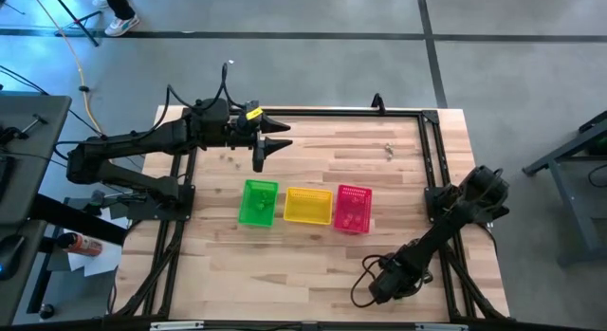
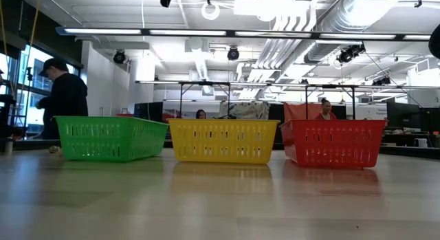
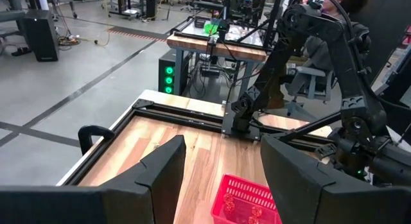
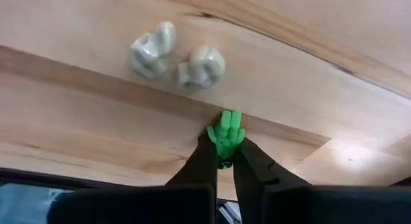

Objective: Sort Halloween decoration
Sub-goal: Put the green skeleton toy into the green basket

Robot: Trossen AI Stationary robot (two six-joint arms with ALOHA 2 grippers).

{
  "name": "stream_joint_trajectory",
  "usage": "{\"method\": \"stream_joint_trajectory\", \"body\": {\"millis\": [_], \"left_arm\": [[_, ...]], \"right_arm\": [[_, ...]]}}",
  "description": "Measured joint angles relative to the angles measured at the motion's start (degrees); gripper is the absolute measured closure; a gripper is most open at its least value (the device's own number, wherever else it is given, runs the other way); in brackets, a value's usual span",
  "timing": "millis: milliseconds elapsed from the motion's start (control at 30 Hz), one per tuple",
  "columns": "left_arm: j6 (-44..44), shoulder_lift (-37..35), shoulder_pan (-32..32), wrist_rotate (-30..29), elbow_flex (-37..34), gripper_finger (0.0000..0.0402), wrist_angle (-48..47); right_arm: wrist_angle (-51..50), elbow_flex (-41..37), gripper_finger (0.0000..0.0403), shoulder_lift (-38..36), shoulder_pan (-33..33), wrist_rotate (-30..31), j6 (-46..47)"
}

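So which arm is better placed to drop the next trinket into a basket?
Right. The right gripper is shut on a green trinket close to the table. The left gripper is open and empty, beyond the green basket.

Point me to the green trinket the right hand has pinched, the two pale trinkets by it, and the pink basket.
green trinket (image 4: 225,135): right wrist view, its middle, above the fingertips.
pale trinkets (image 4: 153,49): right wrist view, body of one of the pair.
pink basket (image 1: 354,208): high view, its inside floor.
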Motion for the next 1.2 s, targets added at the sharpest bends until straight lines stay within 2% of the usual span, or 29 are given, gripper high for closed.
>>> {"method": "stream_joint_trajectory", "body": {"millis": [133,267,500,600,733,900,967,1067,1200], "left_arm": [[-0.01,0.00,0.00,0.00,0.00,0.0209,0.00],[-0.02,0.00,0.00,0.00,0.00,0.0209,0.00],[0.59,-0.02,0.00,0.02,0.00,0.0209,0.00],[0.60,-0.02,0.00,0.91,0.00,0.0209,0.00],[1.18,-0.02,0.00,1.18,0.00,0.0209,0.00],[3.16,-0.04,0.00,0.88,0.00,0.0209,0.00],[3.47,-0.02,0.00,0.66,0.00,0.0209,0.00],[4.04,-0.03,0.00,0.63,0.00,0.0209,0.00],[6.50,-0.04,0.00,0.59,0.00,0.0209,0.00]], "right_arm": [[-1.05,0.90,0.0386,-0.01,0.39,-0.23,-3.46],[-3.34,2.27,0.0392,-1.60,2.02,2.31,-6.70],[-11.81,3.22,0.0399,-11.48,4.07,9.05,-14.01],[-15.40,3.22,0.0398,-17.84,3.71,15.42,-18.77],[-17.81,3.26,0.0397,-26.23,1.31,28.85,-30.14],[-17.28,2.75,0.0397,-33.88,-6.12,45.16,-50.01],[-16.69,2.11,0.0397,-35.47,-11.10,48.48,-57.18],[-13.24,1.37,0.0396,-35.97,-19.94,48.80,-70.36],[0.93,1.16,0.0396,-35.18,-31.65,44.30,-91.12]]}}
